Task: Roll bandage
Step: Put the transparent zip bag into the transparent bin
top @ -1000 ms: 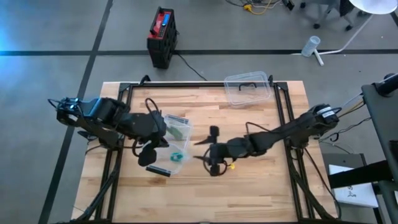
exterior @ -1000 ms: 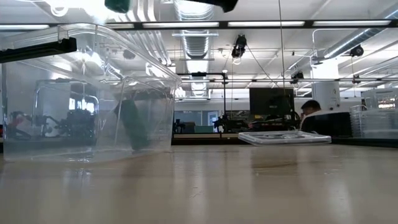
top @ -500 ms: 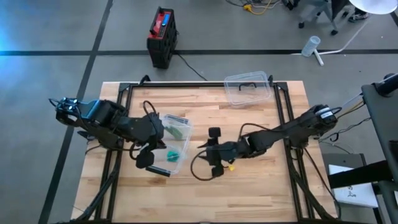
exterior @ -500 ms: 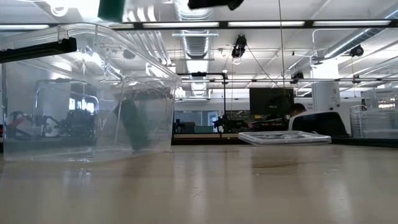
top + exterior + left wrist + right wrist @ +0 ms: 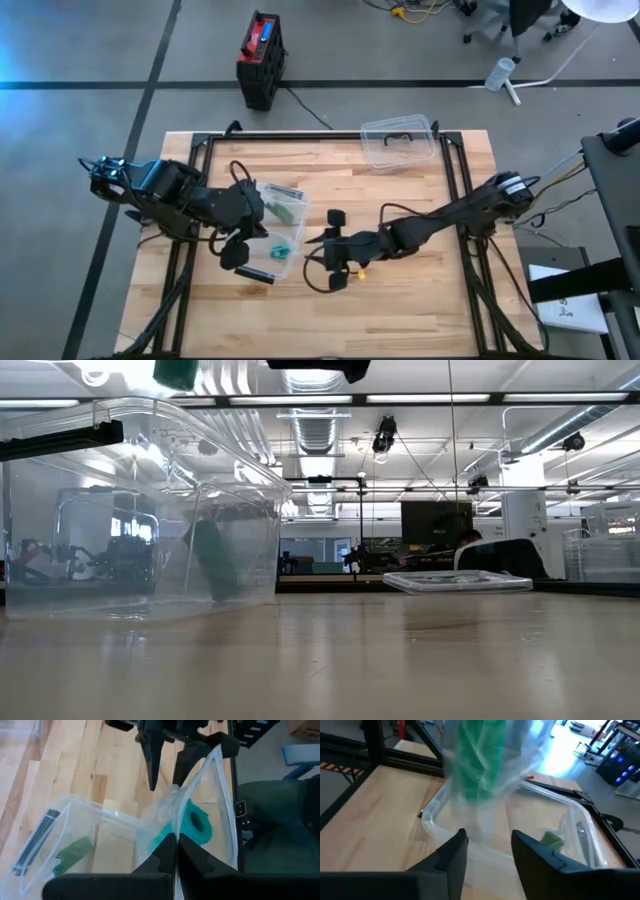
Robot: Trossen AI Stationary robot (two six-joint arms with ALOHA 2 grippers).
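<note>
My left gripper pinched on edge of clear plastic zip bag, holding it up so teal rolled bandage hangs inside above clear plastic tray. My right gripper spread open, facing bag to reach roll, I judge.

You are looking at frames where no writing is showing clearly enough to read. No label, brand, number or sign is standing out legibly on anything.

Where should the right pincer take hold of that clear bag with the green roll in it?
Probably the clear bag's free edge opposite the left pincer, which pinches one side. The right pincer, open, faces the bag, so a level approach avoids the green roll.
</note>
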